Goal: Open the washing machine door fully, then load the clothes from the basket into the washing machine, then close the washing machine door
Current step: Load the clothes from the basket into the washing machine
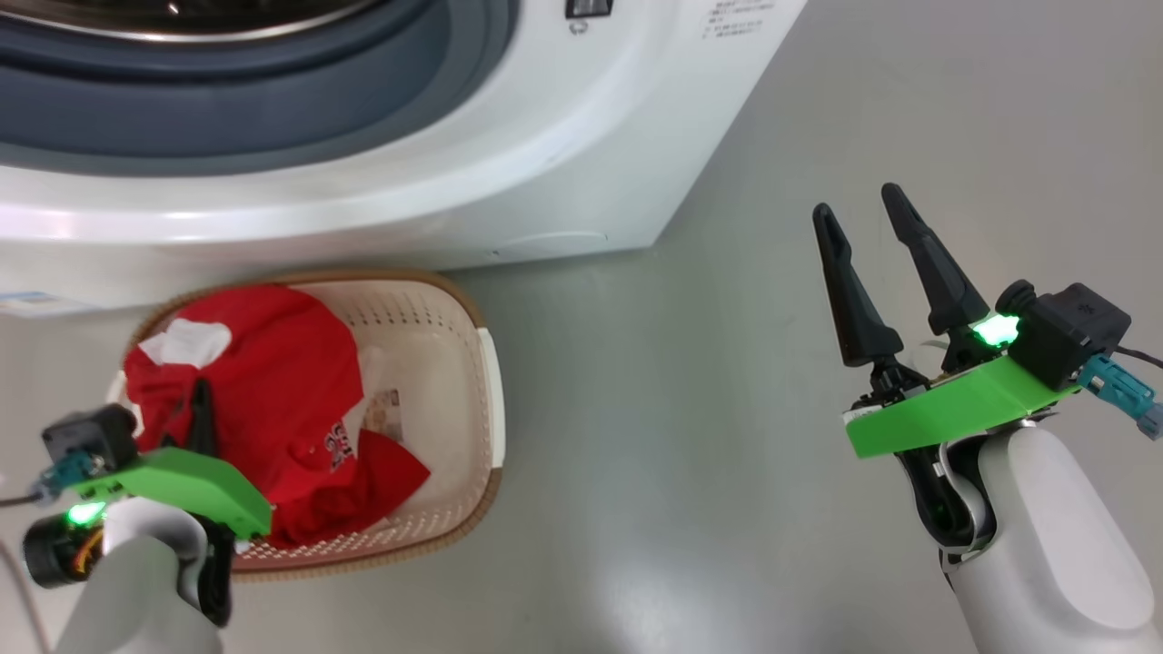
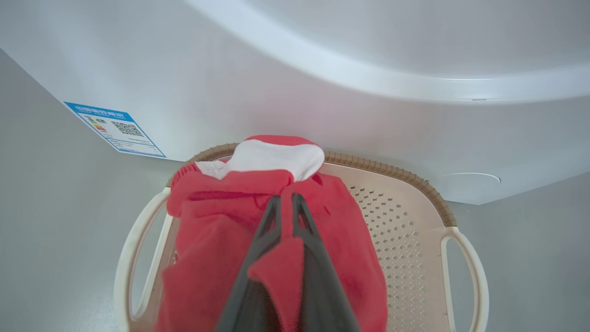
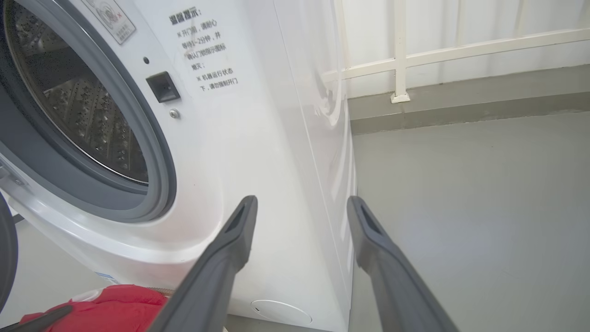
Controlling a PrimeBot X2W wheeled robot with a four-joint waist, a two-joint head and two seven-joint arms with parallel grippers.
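Now: left tool pinched on red fabric, lift under way

Left tool (image 2: 286,205) is closed right down with a fold of the clothes (image 2: 207,230) caught between its fingers (image 2: 266,226). In the left wrist view, red cloth bulges up through the narrow gap. The grip sits near the middle of the heap, not on a hem.

Handling, my read:
- soft, limp, light; no stiffness, so it will drape and trail below the pinch
- thin fold in a two-finger pinch can slip; a bunched, doubled fold holds better than a single layer
- the heap looks like more than one piece, so one lift may drag a second garment partway out or leave it behind
- hanging cloth could catch the rim on the way up

The clothes lie in the left half of the basket (image 1: 472,327); its right half shows bare perforated wall. It stands on the floor (image 1: 681,454), just in front of the washing machine (image 1: 509,163).

Right tool (image 1: 858,202) is spread wide and holds nothing, well off to the right over bare floor.

Further back, the gasket (image 1: 227,109) and steel drum (image 3: 83,101) are uncovered, so the opening step reads as done. Loading is at the first grab.
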